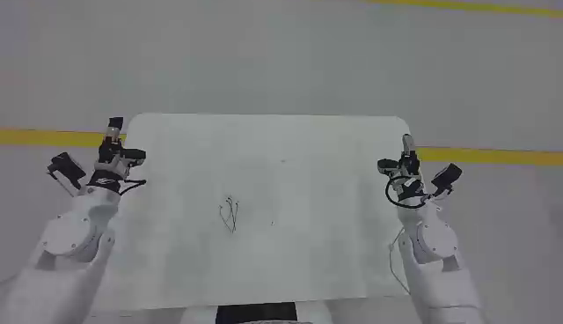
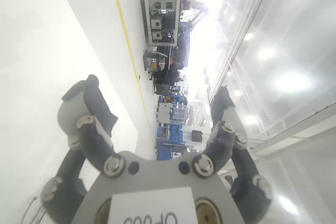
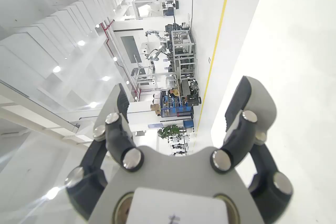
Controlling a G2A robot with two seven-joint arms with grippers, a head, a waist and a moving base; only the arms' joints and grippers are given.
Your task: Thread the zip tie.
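Observation:
Thin dark zip ties (image 1: 230, 214) lie loose near the middle of the white table (image 1: 308, 157), a little toward its front. A few of their ends show in the left wrist view as zip ties (image 2: 31, 206). My left gripper (image 1: 113, 130) sits at the table's left edge, open and holding nothing, its fingers (image 2: 86, 101) spread wide and aimed out over the room. My right gripper (image 1: 406, 144) sits at the table's right edge, also open and holding nothing, with its fingers (image 3: 242, 96) well apart.
A yellow floor line (image 1: 493, 155) runs behind the table. Beyond the table's far edge, machine racks (image 2: 161, 17) and workstations (image 3: 181, 57) stand far off in the hall.

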